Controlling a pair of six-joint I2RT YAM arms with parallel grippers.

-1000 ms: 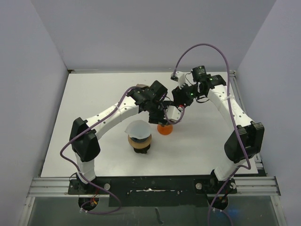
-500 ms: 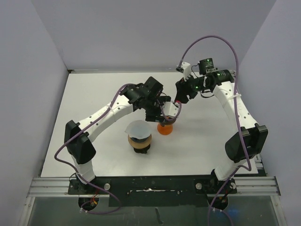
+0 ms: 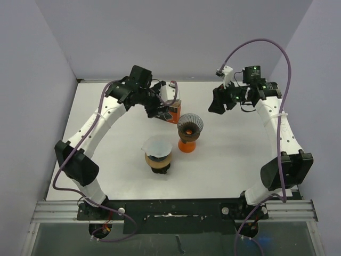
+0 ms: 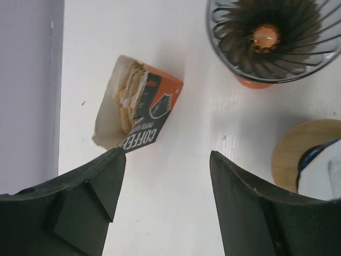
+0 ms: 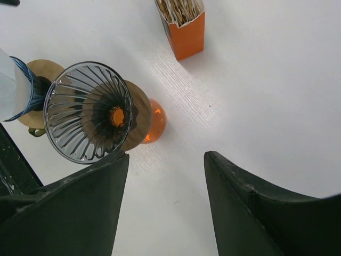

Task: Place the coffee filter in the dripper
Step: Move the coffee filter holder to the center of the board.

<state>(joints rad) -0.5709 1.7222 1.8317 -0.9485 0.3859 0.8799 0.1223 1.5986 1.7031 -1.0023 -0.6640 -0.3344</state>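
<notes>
The left wrist view's top edge cuts the far rim off the dripper (image 4: 274, 40) and its right edge crops the wood-collared carafe (image 4: 311, 157), while the right wrist view clips the filter box (image 5: 185, 26) at its open top.

A white table (image 3: 106, 176) stands in a booth with plain grey walls (image 3: 160, 37) at the back and on both sides. An aluminium rail (image 3: 176, 210) runs along the table's near edge, with a black plate (image 3: 176, 221) just in front of it. A pot (image 3: 159, 166) with a wooden collar (image 3: 158, 158) stands on the table, left of centre and toward the near side. A white cone (image 3: 156, 144) sits upright in its mouth. A blue band (image 5: 33, 88) shows between cone and wood.
</notes>
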